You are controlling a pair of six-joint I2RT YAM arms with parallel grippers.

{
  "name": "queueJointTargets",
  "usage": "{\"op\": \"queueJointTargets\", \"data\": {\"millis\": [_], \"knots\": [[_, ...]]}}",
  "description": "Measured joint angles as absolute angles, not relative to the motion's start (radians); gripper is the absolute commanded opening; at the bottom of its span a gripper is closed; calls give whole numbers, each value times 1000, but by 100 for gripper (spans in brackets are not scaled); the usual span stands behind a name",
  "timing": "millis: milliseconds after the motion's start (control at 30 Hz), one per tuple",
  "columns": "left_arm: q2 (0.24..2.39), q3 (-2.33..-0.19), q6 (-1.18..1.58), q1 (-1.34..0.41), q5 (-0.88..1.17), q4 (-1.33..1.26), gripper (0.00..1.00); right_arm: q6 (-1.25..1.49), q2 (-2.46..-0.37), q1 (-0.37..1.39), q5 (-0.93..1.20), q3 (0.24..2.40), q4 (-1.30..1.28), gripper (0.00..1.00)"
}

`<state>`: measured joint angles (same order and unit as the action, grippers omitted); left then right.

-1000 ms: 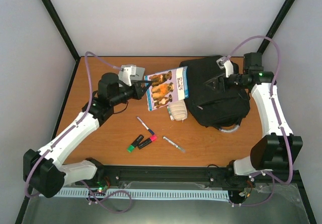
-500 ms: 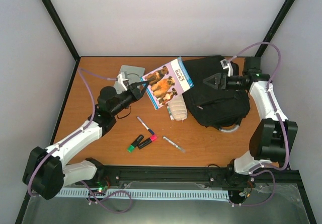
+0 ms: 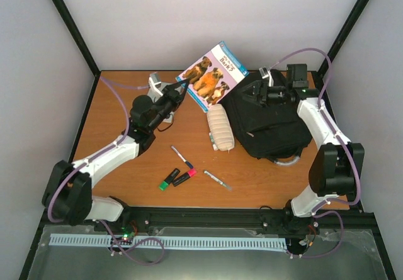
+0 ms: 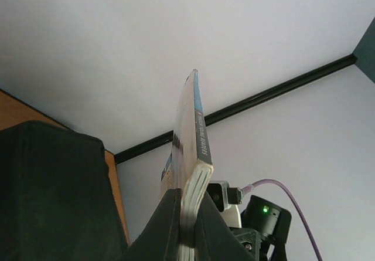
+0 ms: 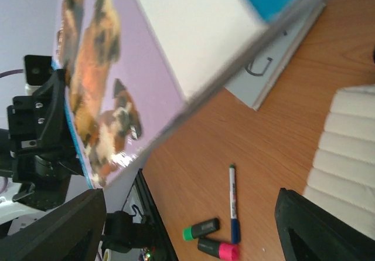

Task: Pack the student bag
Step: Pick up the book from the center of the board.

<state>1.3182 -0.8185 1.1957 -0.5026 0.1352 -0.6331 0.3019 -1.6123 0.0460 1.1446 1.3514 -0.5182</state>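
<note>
Left fingers [image 3: 178,95] clamped on the lower edge of the dog book [image 3: 211,75], holding it up off the counter [image 3: 264,180], while the right fingers [image 3: 254,93] stand wide apart with the black backpack [image 3: 274,126] right beneath them.

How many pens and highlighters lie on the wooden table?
4, clustered near the front centre: white blue-capped pen, green-capped black highlighter, pink-capped black highlighter, silvery pen. Others may be hidden.
</note>
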Motion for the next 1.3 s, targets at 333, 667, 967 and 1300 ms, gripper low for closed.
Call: {"op": "queueJointTargets", "data": {"millis": [333,667,967,1300], "knots": [[1485,-949,1284,-572,85,-715,1,567,-1634,102,1114,1419,-327,82],[1533,-964,1354,-590,27,-734,1,725,-1653,104,1097,1398,-170,69],[1532,-964,1384,-591,-15,-733,1,867,-1604,104,1026,1378,14,45],[1532,-964,1387,-610,-29,-732,1,917,-1606,105,959,1372,34,6]]}}
